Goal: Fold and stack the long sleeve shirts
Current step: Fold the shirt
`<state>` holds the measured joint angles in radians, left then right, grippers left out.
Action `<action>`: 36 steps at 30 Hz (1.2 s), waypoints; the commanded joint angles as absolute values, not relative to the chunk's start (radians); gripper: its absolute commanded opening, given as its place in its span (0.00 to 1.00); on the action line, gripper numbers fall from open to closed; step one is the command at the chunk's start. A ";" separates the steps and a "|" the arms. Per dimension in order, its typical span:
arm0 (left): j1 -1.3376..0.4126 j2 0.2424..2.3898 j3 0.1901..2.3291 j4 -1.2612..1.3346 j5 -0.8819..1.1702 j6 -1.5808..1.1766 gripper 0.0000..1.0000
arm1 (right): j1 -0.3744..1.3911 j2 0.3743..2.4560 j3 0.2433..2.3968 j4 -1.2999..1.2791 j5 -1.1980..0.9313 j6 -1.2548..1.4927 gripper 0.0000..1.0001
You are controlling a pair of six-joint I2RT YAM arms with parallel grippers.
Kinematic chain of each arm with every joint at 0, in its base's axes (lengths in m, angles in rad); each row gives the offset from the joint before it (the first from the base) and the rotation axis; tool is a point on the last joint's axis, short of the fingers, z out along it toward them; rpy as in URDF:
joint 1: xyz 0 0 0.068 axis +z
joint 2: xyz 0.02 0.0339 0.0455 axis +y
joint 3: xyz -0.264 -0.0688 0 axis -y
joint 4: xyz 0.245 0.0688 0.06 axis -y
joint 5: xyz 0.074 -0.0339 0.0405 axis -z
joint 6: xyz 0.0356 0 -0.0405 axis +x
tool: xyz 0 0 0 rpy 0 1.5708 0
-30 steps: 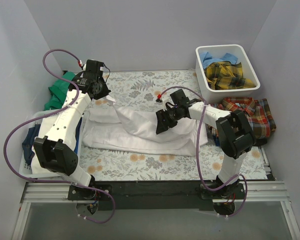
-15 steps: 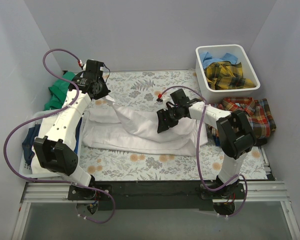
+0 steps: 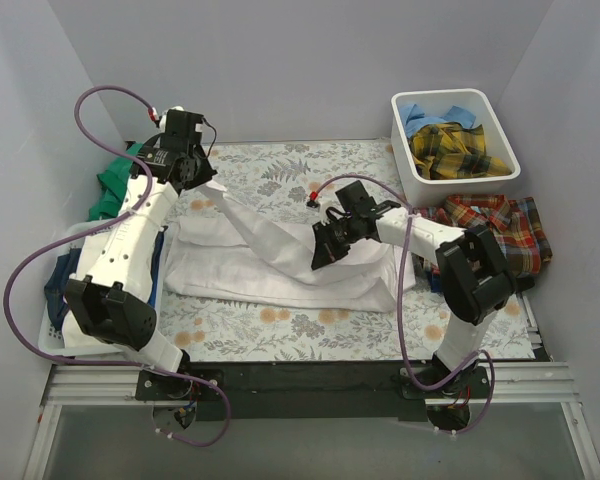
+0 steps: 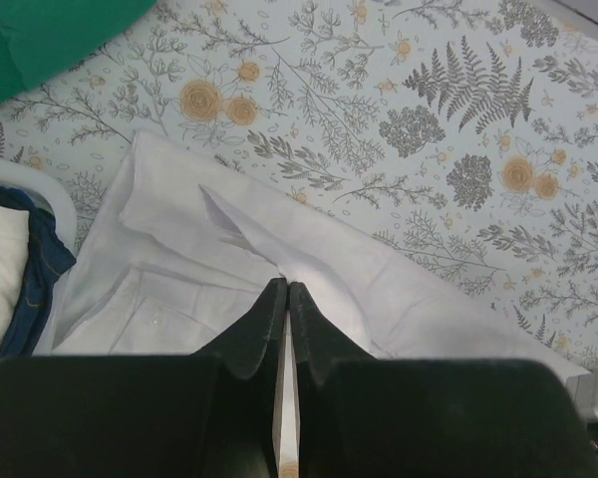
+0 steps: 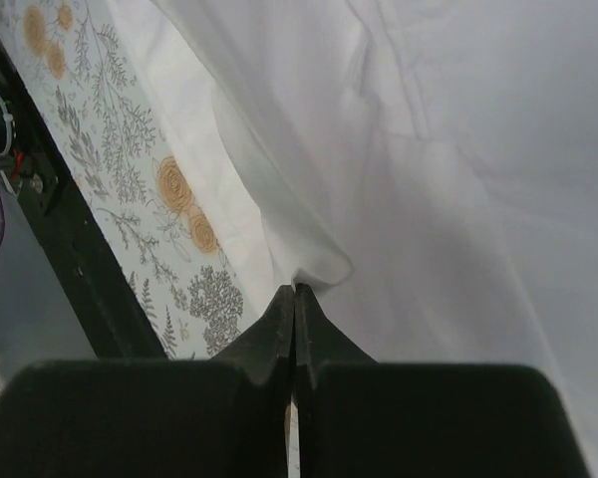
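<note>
You have the white shirt [image 3: 280,265] spread across the middle of the floral table cover [image 3: 280,170], partly folded, with a strip of its cloth drawn up from its centre toward its far left corner. The left gripper [image 4: 287,289] is at that far left corner of the white shirt, jaws pressed together with a thin edge of white cloth pinched between them. The right gripper [image 5: 295,291] is over the right half of the white shirt, near its front edge, jaws closed tight on a small fold of the same cloth.

To the right of the white shirt, just beside its right edge, lies the red plaid shirt [image 3: 500,225], crumpled on the cover. Beyond the white shirt's far right corner stands a white bin [image 3: 500,120], holding the yellow plaid shirt [image 3: 450,150] with the light blue shirt [image 3: 420,112] behind it.

To the left of the white shirt you have a green cloth [image 3: 115,185] off its far corner, and a white tray [image 3: 55,340] with dark blue cloth in it, partly hidden by the left arm
</note>
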<state>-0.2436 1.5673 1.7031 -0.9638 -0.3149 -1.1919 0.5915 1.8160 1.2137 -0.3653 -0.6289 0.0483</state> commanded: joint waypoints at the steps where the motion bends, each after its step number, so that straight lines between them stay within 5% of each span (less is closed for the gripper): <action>1: -0.241 1.551 1.776 -0.991 -0.356 -1.172 0.00 | 0.592 1.686 1.163 -0.380 -0.635 0.041 0.01; 19: -0.242 1.488 1.842 -0.959 -0.255 -1.195 0.00 | 0.592 1.539 1.011 -0.356 -0.604 0.015 0.01; 26: -0.242 1.425 1.673 -0.962 -0.216 -1.212 0.00 | 0.592 1.537 0.939 -0.354 -0.620 0.046 0.01; 36: -0.250 1.520 1.692 -0.948 -0.201 -1.215 0.00 | 0.592 1.540 0.914 -0.365 -0.600 0.086 0.01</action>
